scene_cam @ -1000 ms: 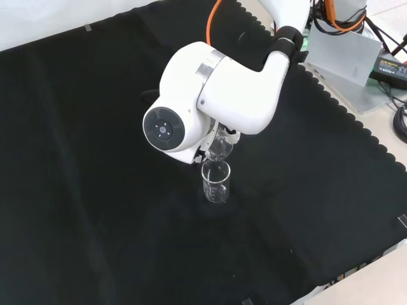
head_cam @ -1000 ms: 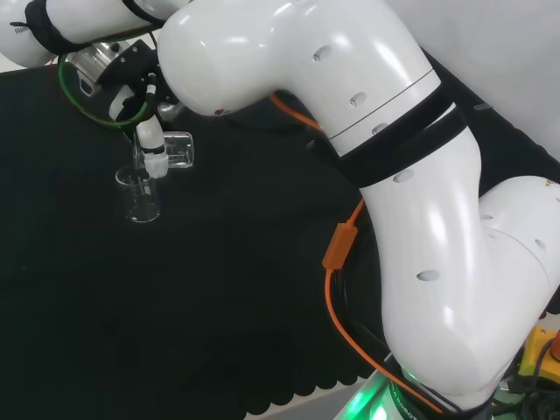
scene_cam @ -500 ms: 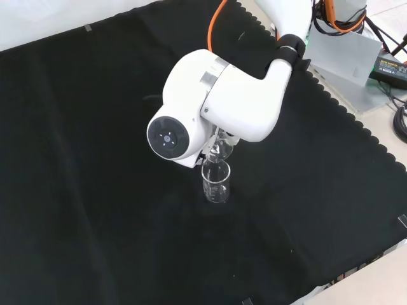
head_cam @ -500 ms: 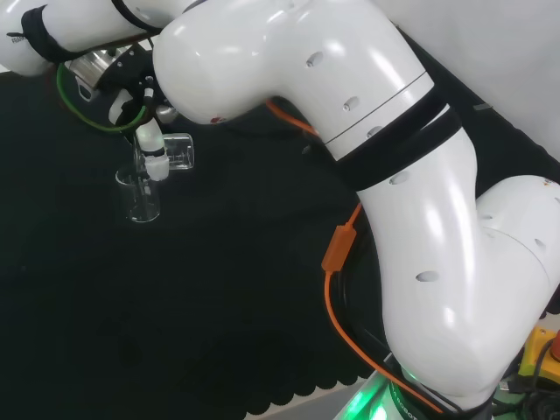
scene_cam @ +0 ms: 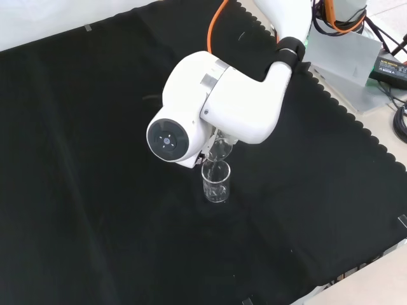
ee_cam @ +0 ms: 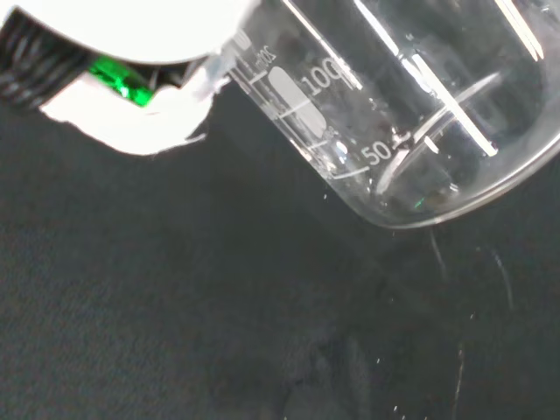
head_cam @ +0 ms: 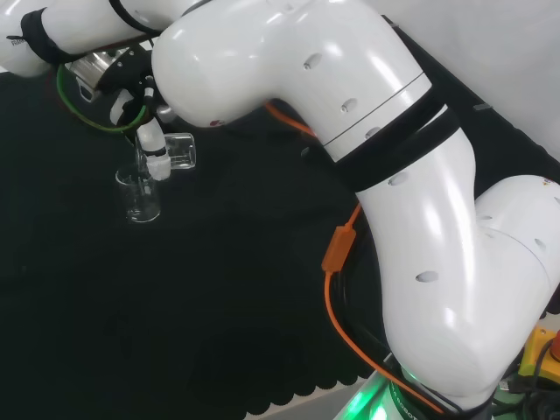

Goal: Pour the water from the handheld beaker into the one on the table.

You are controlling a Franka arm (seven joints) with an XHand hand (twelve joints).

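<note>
Two beakers meet: fingers [head_cam: 152, 144] curled round the handheld beaker [head_cam: 178, 150], tipped slightly further than before over the bench beaker [head_cam: 139, 194]; pouring continues.

A bench covered with black cloth [scene_cam: 95, 190], its far edge scalloped in the front view. One clear glass beaker [scene_cam: 215, 182] stands upright on the cloth, near its middle.

Robot hand [head_cam: 150, 140] holding tilted beaker [head_cam: 178, 151] on its side, above upright beaker [head_cam: 140, 196], black cloth [head_cam: 219, 289]
</note>
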